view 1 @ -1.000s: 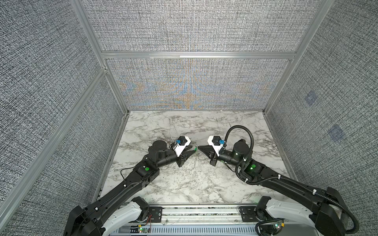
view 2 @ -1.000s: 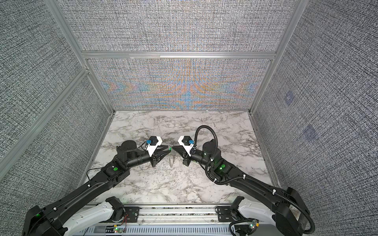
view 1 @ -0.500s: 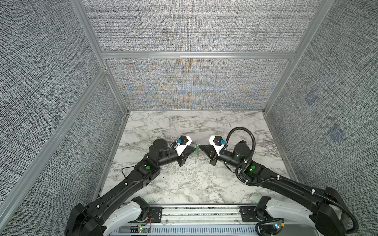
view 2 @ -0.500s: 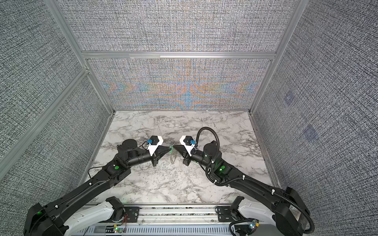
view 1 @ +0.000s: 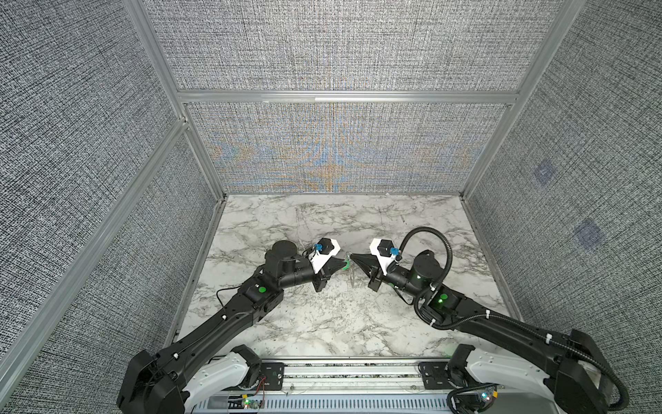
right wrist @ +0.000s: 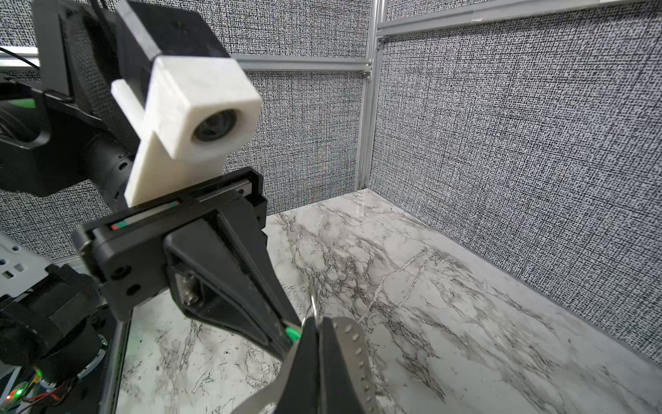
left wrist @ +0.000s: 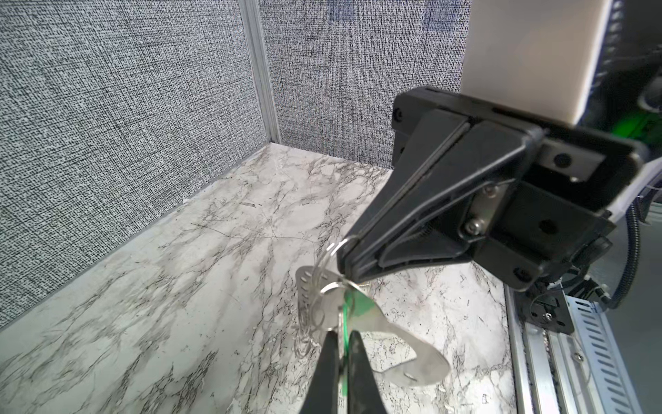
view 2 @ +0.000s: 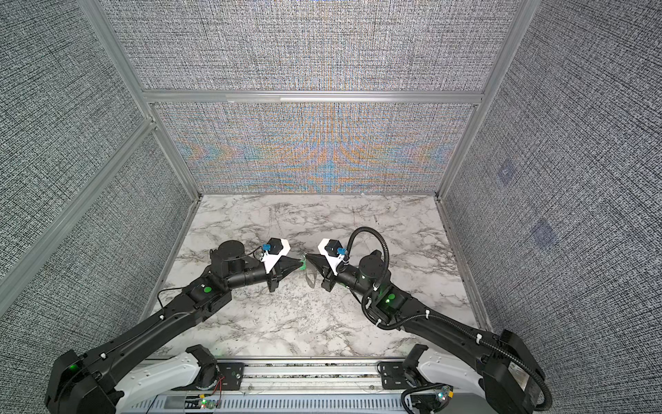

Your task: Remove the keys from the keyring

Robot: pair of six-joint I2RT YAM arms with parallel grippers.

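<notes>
Left wrist: left pincer (left wrist: pixel 342 337) tight on one green tag (left wrist: pixel 358 303); right pincer (left wrist: pixel 348 263), one ring (left wrist: pixel 326 256).

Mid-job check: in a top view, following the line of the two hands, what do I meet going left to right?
In a top view: left wrist camera → left hand → green tag → right hand → right wrist camera → black cable loop.

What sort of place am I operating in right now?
Likely a lab robot test cell: grey fabric panels in aluminium framing enclose a marble-patterned tabletop, with a mounting rail along the front.
</notes>
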